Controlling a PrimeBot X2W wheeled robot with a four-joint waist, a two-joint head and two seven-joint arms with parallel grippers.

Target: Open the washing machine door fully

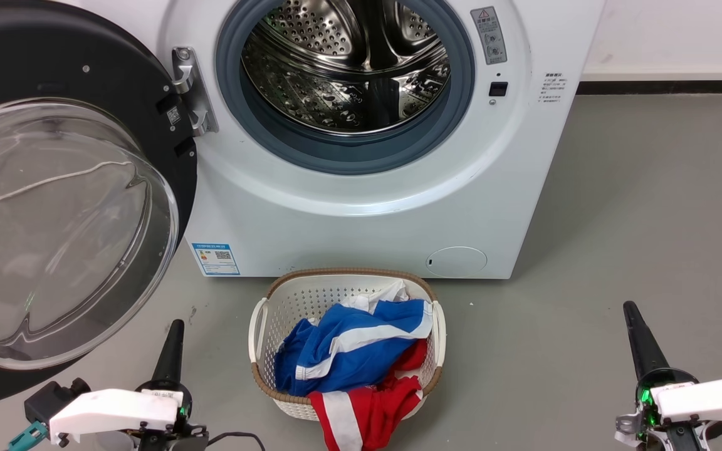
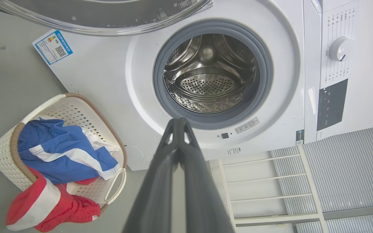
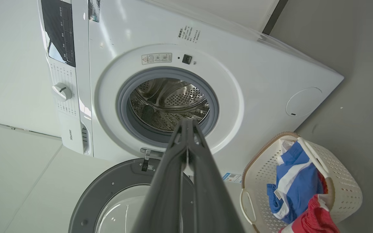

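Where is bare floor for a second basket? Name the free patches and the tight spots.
Free: the floor right of the laundry basket, out past the corner of the washing machine. Tight: the left, where the open washing machine door overhangs, leaving a narrow strip beside the basket; the basket itself fills the spot below the drum.

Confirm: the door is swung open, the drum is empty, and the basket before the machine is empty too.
Not the basket: the head view shows blue and red clothes in it. The washing machine door is open, the drum empty.
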